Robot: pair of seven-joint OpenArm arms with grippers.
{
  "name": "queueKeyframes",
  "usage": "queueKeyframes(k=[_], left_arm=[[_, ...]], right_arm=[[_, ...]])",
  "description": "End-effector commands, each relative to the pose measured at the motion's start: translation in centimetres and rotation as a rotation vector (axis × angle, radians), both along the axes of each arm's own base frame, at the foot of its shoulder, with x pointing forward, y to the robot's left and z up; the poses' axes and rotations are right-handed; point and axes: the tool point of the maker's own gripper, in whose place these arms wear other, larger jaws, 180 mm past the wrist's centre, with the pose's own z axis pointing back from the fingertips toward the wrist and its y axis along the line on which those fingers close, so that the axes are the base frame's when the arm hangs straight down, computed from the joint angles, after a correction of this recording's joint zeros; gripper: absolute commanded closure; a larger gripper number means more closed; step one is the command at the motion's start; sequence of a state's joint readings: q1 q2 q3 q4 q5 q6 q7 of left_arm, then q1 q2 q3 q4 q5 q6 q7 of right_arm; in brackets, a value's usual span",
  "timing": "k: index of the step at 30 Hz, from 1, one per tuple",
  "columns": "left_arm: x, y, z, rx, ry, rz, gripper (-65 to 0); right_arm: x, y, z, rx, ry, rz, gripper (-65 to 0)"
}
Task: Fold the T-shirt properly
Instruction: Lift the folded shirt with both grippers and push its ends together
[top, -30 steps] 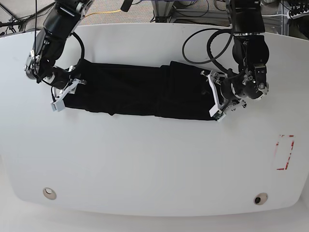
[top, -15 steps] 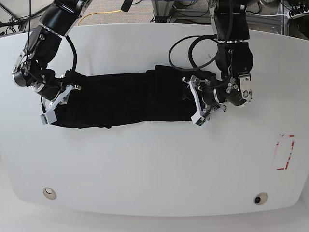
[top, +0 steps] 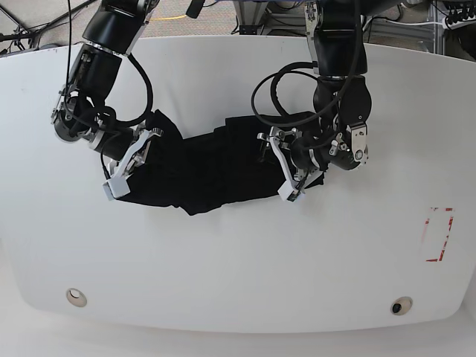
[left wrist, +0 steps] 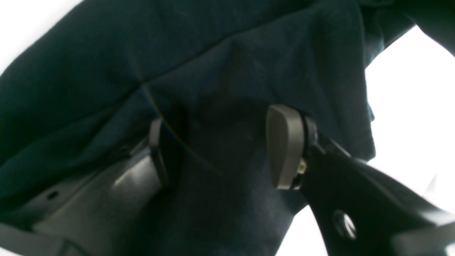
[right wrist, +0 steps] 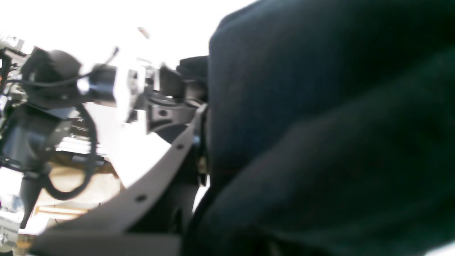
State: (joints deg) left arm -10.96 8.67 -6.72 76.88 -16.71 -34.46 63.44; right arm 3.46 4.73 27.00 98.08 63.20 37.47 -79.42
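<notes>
The black T-shirt (top: pixel 201 167) lies as a bunched band across the white table (top: pixel 238 253), sagging toward the front in its middle. My left gripper (top: pixel 286 169), on the right of the base view, is half open around a thick fold at that end. In the left wrist view the T-shirt (left wrist: pixel 227 71) fills the gap between the two grey pads (left wrist: pixel 282 145) of that gripper (left wrist: pixel 220 149). My right gripper (top: pixel 125 167) is shut on the other end. In the right wrist view the T-shirt (right wrist: pixel 320 124) covers the right side and hides one finger; the other finger (right wrist: pixel 167 170) shows.
A red-outlined rectangle (top: pixel 439 234) is marked on the table at the right. Two small round fittings (top: pixel 76 297) (top: pixel 401 306) sit near the front edge. Black cable loops (top: pixel 271 89) hang off the left arm above the shirt.
Both grippers have come toward each other with a shirt end in the right one. The shirt went from a long stretched band to a shorter, bunched one that sags in the middle.
</notes>
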Motion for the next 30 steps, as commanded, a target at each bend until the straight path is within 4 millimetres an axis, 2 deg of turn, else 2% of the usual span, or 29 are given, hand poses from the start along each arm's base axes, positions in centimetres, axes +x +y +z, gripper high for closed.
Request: queueKeyframes(k=[1, 5, 11, 13, 16, 18, 22, 25, 30], left_arm=[[1.1, -0.7, 0.9, -0.033, -0.026, 0.01, -34.3], [1.5, -1.3, 1.5, -0.021, -0.039, -0.026, -34.2], [2.2, -0.4, 5.7, 0.006, -0.175, -0.1, -34.0], [2.4, 0.9, 6.9, 0.045, -0.204, -0.092, -33.9], [2.2, 3.2, 7.4, 0.123, -0.221, -0.087, -33.9], [1.8, 4.4, 7.1, 0.156, -0.215, -0.083, -33.9], [-0.2, 6.5, 4.9, 0.2, -0.16, -0.078, -33.9], [-0.9, 8.2, 4.0, 0.21, -0.151, -0.051, -33.9], [-1.8, 8.3, 2.6, 0.187, -0.144, -0.037, -33.9]], right_arm=[[0.9, 1.4, 2.9, 0.051, -0.099, 0.012, 0.0], [0.9, 2.3, 3.1, 0.08, -0.101, 0.017, 0.0], [1.1, 2.1, 2.9, 0.061, -0.098, 0.013, 0.0], [1.5, 1.8, 2.8, 0.028, -0.101, 0.008, 0.0], [1.6, 1.1, 2.3, -0.012, -0.091, -0.001, 0.0], [1.8, 0.6, 2.3, -0.031, -0.093, -0.004, 0.0], [1.9, 0.4, 2.4, -0.038, -0.097, -0.011, 0.0], [2.6, 0.2, 2.5, -0.058, -0.104, -0.027, 0.0], [2.8, 0.0, 2.0, -0.101, -0.095, -0.038, 0.0]])
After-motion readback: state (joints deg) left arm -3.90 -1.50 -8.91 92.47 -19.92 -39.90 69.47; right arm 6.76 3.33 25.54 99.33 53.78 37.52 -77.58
